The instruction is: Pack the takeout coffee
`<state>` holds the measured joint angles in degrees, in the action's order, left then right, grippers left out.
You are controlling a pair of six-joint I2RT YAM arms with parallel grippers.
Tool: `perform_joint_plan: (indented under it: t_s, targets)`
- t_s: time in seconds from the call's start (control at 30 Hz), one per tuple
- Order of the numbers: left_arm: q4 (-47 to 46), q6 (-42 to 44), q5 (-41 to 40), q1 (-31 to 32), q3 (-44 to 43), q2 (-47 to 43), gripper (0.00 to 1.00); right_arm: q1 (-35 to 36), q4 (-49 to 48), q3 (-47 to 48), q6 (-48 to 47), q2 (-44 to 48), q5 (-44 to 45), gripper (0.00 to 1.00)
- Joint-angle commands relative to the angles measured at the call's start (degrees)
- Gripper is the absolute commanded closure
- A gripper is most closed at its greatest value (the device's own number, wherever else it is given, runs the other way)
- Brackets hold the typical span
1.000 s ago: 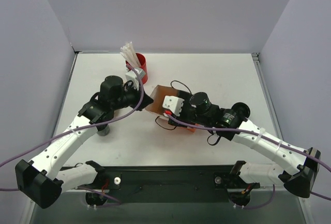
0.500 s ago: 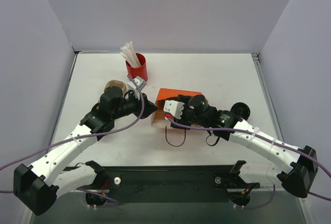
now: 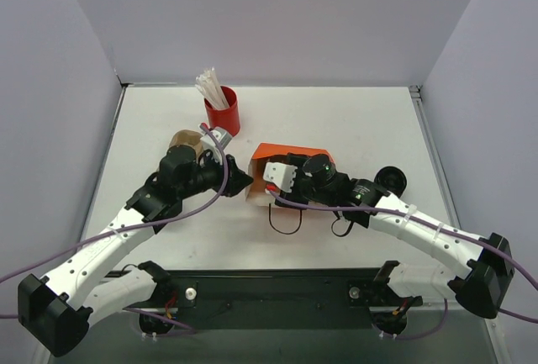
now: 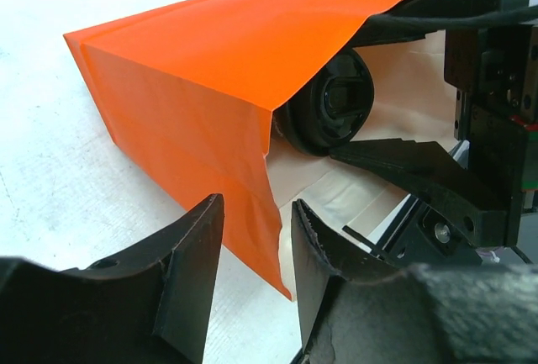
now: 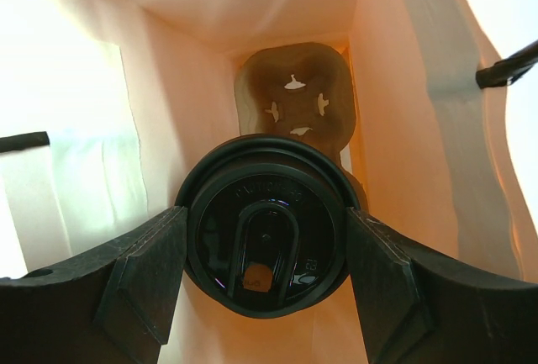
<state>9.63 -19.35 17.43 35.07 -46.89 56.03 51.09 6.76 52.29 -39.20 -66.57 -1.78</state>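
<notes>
The small takeout coffee cup with a round black plastic lid (image 5: 267, 213) is inside the orange paper bag (image 4: 185, 103), clamped at its sides by the right gripper (image 5: 266, 242), short of the brown cardboard carrier (image 5: 294, 99) at the bag's far end. The bag lies sideways on the white bench (image 3: 353, 129). The left gripper (image 4: 256, 213) stands parted at the bag's mouth, seemingly not pinching it, so a push may slide the bag, and the cup could miss its pocket and tip.

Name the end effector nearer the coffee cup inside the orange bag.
Right. The right end effector clasps the coffee cup inside the orange bag; the left end effector is outside, at the bag's edge.
</notes>
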Motion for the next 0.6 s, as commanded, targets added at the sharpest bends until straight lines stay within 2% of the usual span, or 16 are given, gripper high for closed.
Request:
perform_joint_plan:
  t_s: [0.0, 0.1, 0.13, 0.2, 0.23, 0.33, 0.57]
  targets:
    - [-0.49, -2.62, -1.87, 0.44, 0.31, -0.75, 0.54, 0.41, -2.37, 2.29, 0.0, -0.41, 0.73, 0.6]
    - [-0.31, -2.79, -2.14, 0.7, -0.04, 0.22, 0.59, 0.41, -2.63, 2.37, -0.17, -0.49, 0.99, 0.6]
    - [-0.22, -2.79, -2.14, 0.79, -0.21, 0.39, 0.66, 0.41, -2.81, 2.46, -0.78, -0.5, 0.99, 0.6]
    - [-0.22, -2.27, -1.61, 0.79, -0.65, 0.75, 0.74, 0.41, -2.9, 2.99, -1.58, -0.76, 0.73, 0.6]
    - [-0.14, -1.83, -1.61, 0.88, -0.92, 0.92, 0.86, 0.24, -2.2, 3.16, -3.06, -1.02, 0.73, 0.6]
    - [0.13, -1.3, -1.87, 0.97, -2.23, 1.19, 1.0, -0.29, -1.06, 2.73, -5.18, -0.67, 1.42, 0.6]
    - [-0.84, -1.3, -0.03, 0.97, -3.29, 2.33, 1.0, -3.27, 2.9, 3.34, -10.63, 0.47, -2.6, 0.59]
